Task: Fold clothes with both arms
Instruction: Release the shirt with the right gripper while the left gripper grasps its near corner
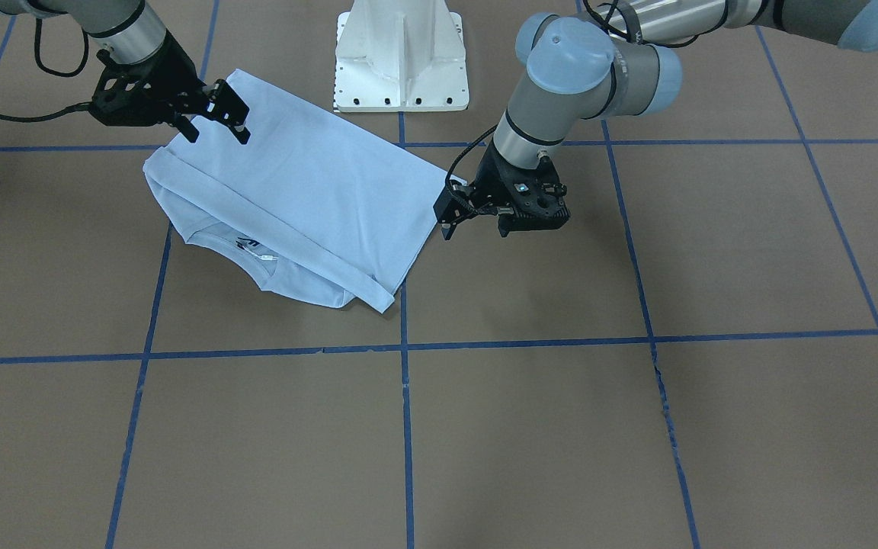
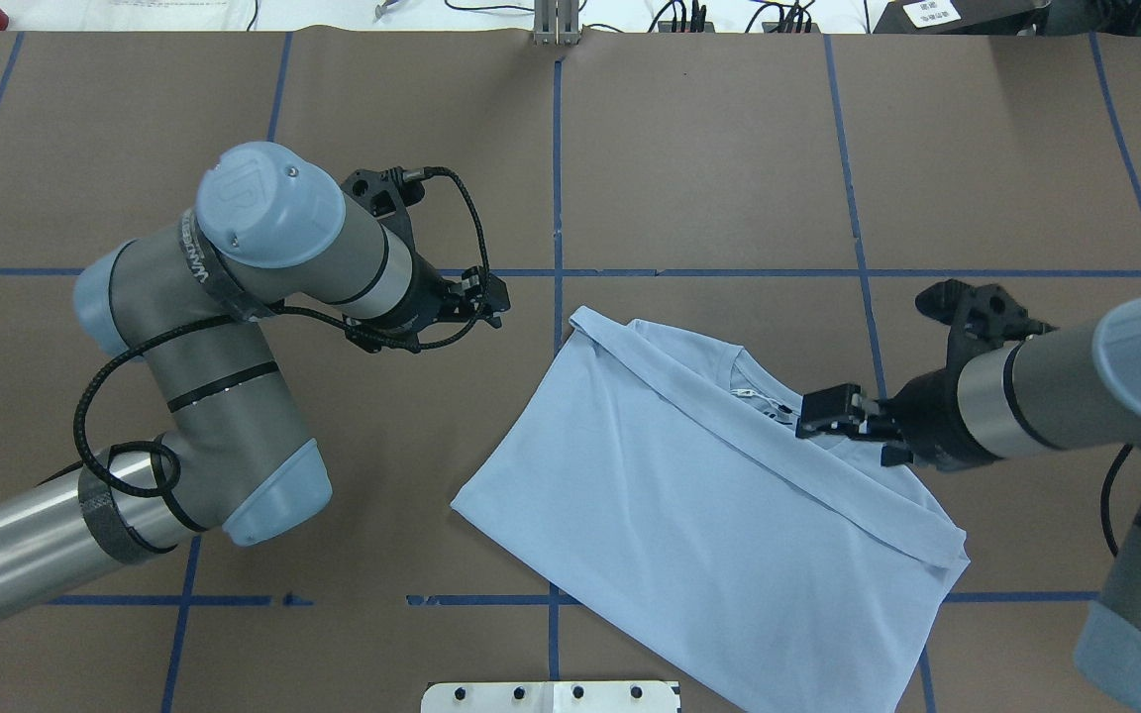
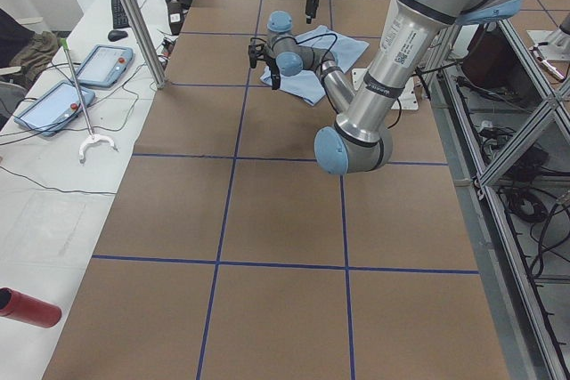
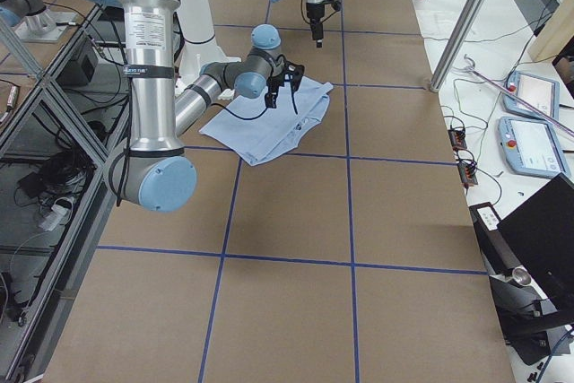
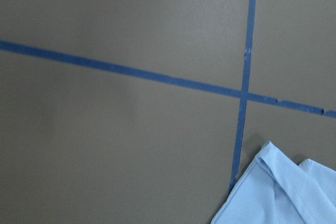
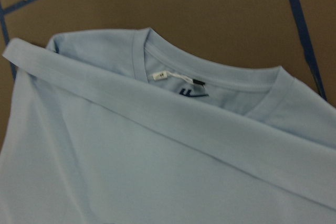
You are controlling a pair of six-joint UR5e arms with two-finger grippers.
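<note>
The pale light-blue T-shirt [image 1: 309,183] [image 2: 689,515] lies flat on the brown table, its lower part folded up to just short of the collar [image 6: 210,72]. A white neck label [image 6: 160,75] shows inside the collar. My right gripper [image 1: 218,137] [image 2: 833,431] hovers open over the folded hem edge near the collar and holds nothing. My left gripper [image 1: 474,229] [image 2: 491,302] is open beside the shirt's corner, clear of the cloth. The left wrist view catches only that shirt corner [image 5: 278,192].
The white pedestal base [image 1: 401,61] stands at the robot's side of the table, close to the shirt. Blue tape lines [image 2: 558,198] grid the brown table. Tablets and cables [image 3: 98,64] lie on the side bench beyond the table's edge.
</note>
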